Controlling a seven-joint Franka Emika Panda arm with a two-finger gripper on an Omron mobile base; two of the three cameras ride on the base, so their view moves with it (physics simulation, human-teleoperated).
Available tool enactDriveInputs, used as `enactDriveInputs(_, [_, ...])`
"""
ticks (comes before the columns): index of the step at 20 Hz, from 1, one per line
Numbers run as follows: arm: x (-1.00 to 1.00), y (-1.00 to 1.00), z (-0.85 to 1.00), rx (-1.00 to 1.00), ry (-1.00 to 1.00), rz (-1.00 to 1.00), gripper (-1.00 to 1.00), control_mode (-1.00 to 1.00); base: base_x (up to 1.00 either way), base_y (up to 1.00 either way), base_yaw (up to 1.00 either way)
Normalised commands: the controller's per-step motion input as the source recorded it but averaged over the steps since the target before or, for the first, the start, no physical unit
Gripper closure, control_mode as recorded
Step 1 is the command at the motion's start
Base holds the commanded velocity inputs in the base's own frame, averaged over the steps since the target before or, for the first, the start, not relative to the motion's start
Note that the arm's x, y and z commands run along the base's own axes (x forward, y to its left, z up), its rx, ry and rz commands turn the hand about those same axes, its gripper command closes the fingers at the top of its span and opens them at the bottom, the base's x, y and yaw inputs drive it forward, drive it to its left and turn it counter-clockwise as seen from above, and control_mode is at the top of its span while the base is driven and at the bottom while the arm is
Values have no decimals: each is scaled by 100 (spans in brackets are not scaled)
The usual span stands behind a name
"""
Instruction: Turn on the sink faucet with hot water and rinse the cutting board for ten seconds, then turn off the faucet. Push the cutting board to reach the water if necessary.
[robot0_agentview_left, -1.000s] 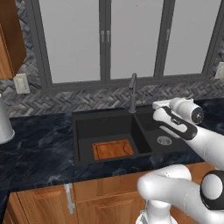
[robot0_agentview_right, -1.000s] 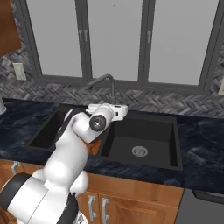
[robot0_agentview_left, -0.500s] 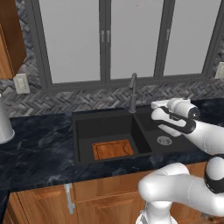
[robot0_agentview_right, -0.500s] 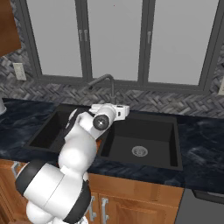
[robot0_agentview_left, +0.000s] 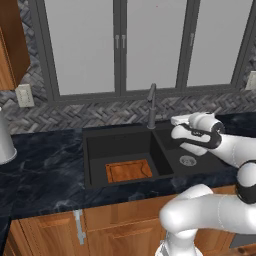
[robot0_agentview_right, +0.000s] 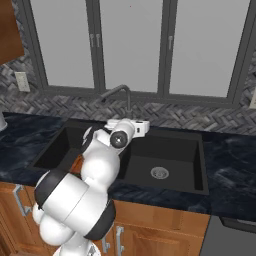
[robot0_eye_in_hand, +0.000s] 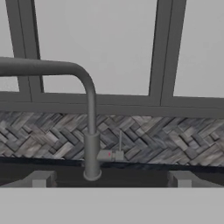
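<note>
Kitchen interior. A dark marbled countertop (robot0_agentview_left: 45, 170) runs above wooden base cabinets (robot0_agentview_left: 120, 230) fitted with silver bar handles (robot0_agentview_left: 78, 226). Behind the counter, a grey herringbone-tile backsplash (robot0_agentview_left: 100, 112) carries a white wall outlet (robot0_agentview_left: 23, 95) at left. Above it stand tall frosted windows (robot0_agentview_left: 150, 42) in dark grey frames, with small handles at the centre mullions. A wooden upper cabinet (robot0_agentview_left: 12, 42) hangs at the far left.

Glossy white, rounded robot arm (robot0_agentview_left: 210, 220) with bulbous link shells; dark grey bands at the joints; a round dark cap on the wrist; white gripper (robot0_agentview_right: 142, 126) housing, blocky.
</note>
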Motion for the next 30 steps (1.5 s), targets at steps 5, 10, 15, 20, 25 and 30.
enactDriveInputs(5, [21, 0, -13, 0, 0, 0, -100, -100, 0, 0, 0])
enactDriveInputs(10, [20, 0, -10, 0, 0, 0, -100, -100, 0, 0, 0])
enactDriveInputs(15, [19, 0, -8, 0, 0, 0, -100, -100, 0, 0, 0])
enactDriveInputs(20, [15, 0, -7, 0, 0, 0, -100, -100, 0, 0, 0])
enactDriveInputs(25, [13, 0, -8, 0, 0, 0, -100, -100, 0, 0, 0])
enactDriveInputs(30, [16, 0, -9, 0, 0, 0, -100, -100, 0, 0, 0])
